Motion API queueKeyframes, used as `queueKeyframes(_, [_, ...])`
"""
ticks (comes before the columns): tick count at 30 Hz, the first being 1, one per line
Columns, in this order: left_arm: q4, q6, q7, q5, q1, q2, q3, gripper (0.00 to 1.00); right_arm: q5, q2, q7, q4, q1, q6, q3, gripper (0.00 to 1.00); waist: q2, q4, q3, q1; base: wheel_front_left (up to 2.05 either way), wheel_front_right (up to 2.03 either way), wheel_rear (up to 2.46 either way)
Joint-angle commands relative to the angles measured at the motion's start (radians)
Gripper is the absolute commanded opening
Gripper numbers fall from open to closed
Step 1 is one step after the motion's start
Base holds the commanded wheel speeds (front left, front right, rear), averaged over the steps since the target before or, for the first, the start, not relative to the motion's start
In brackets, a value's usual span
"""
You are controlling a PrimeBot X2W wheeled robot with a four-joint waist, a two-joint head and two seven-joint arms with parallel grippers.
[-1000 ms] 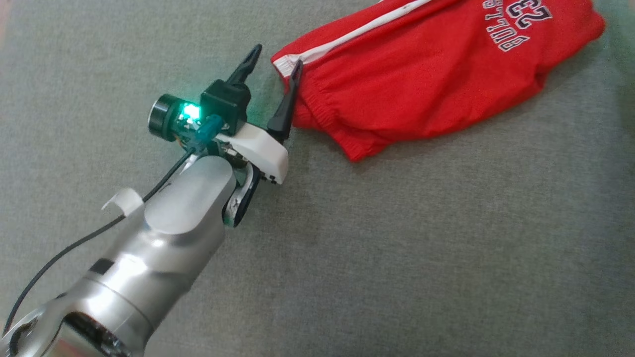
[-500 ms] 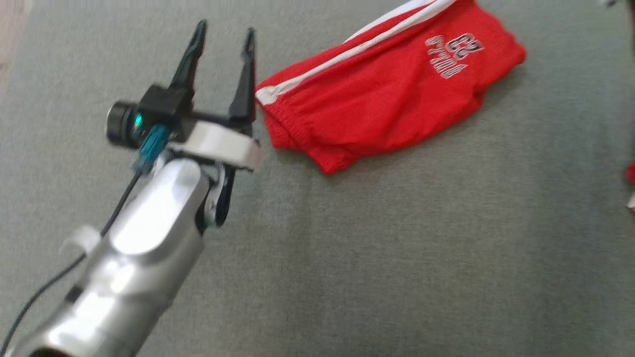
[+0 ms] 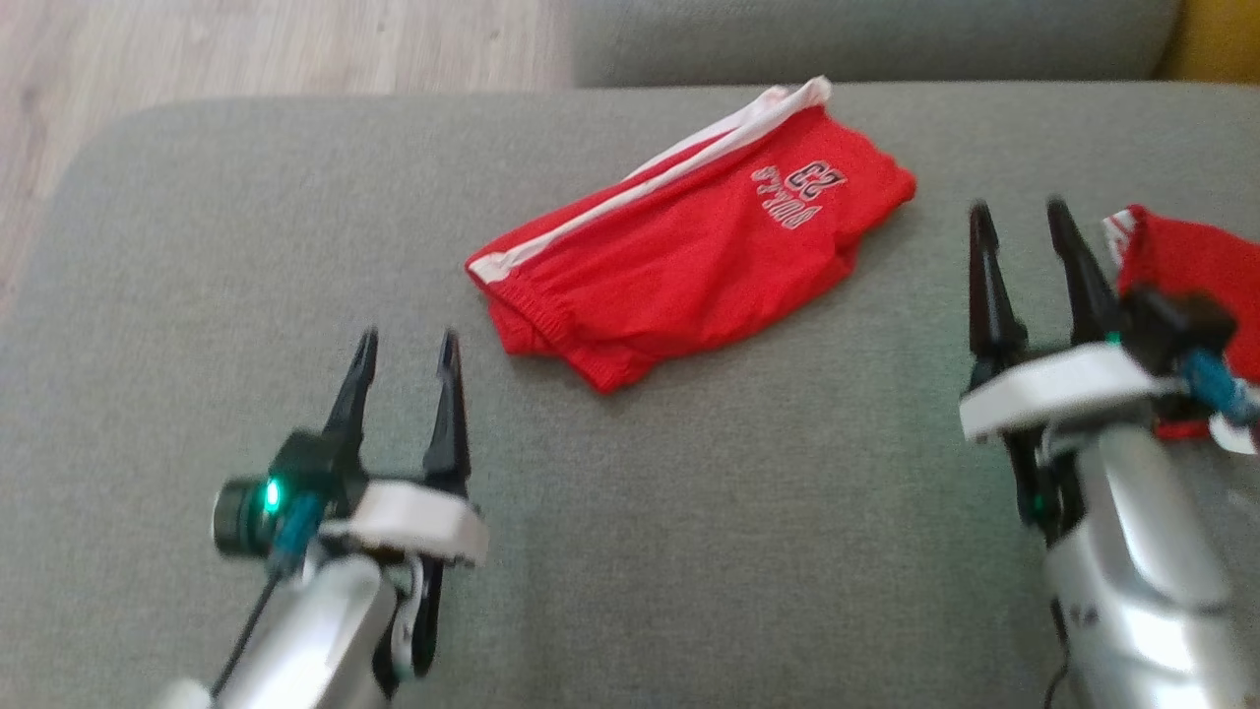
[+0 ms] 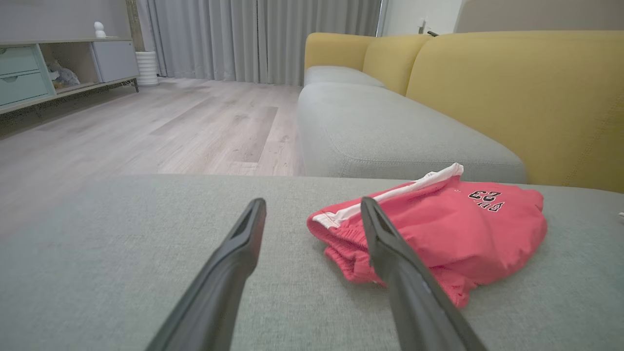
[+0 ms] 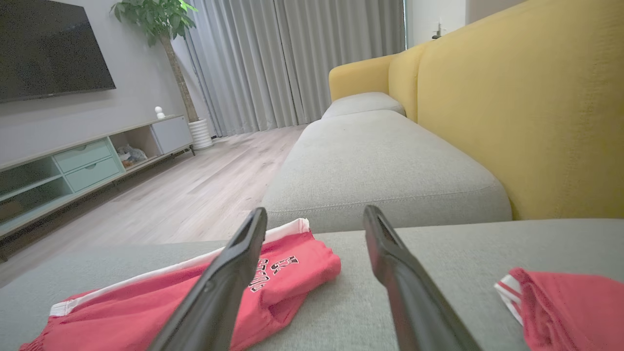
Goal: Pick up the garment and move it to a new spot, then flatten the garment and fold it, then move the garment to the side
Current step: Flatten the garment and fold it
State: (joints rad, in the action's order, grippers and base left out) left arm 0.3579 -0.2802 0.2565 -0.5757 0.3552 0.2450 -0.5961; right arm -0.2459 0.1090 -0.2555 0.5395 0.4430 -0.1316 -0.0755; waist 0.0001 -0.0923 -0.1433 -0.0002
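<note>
The garment [image 3: 689, 266] is a pair of red shorts with a white side stripe and a printed number. It lies folded on the grey sofa cushion [image 3: 689, 551]. My left gripper [image 3: 409, 340] hovers open to the lower left of it, apart from the waistband. From the left wrist view, the garment [image 4: 458, 229] sits just right of the open left gripper [image 4: 313, 202]. My right gripper [image 3: 1018, 209] is open to the right of the shorts, nothing between its fingers. In the right wrist view the garment [image 5: 146, 297] lies low and left behind the right gripper [image 5: 314, 212].
Another red cloth [image 3: 1196, 261] lies at the right edge, partly behind my right wrist, also seen as red cloth [image 5: 570, 302]. Wooden floor [image 3: 246, 44] lies beyond the cushion's left edge. A second grey cushion [image 4: 380, 136] and yellow backrest [image 4: 512, 97] stand beyond.
The head camera has pulled back, showing the cushion's far edge. My left gripper has drawn away from the shorts' waistband, still open. My right gripper has come into view.
</note>
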Motion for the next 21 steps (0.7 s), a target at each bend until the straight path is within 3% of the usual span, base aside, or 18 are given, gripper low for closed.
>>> queueKeyframes(1, [-0.032,0.002,0.005,0.012,-0.01,0.01,0.062,1.0,0.009,-0.023,-0.006,-0.061,-0.025,0.001,0.002,1.0,-0.0001,0.017,0.029,0.0002,0.0,0.0,0.0])
queueKeyframes(12, [-0.06,0.057,0.005,0.09,-0.172,-0.051,0.165,1.0,-0.004,-0.058,-0.006,-0.159,-0.251,0.001,0.018,1.0,-0.0001,0.024,0.06,0.0002,0.0,0.0,0.0])
queueKeyframes(21, [-0.058,0.111,0.005,0.159,-0.136,-0.094,0.205,1.0,0.041,-0.059,0.042,-0.176,-0.151,0.001,0.032,1.0,-0.0001,0.004,-0.029,0.0002,0.0,0.0,0.0])
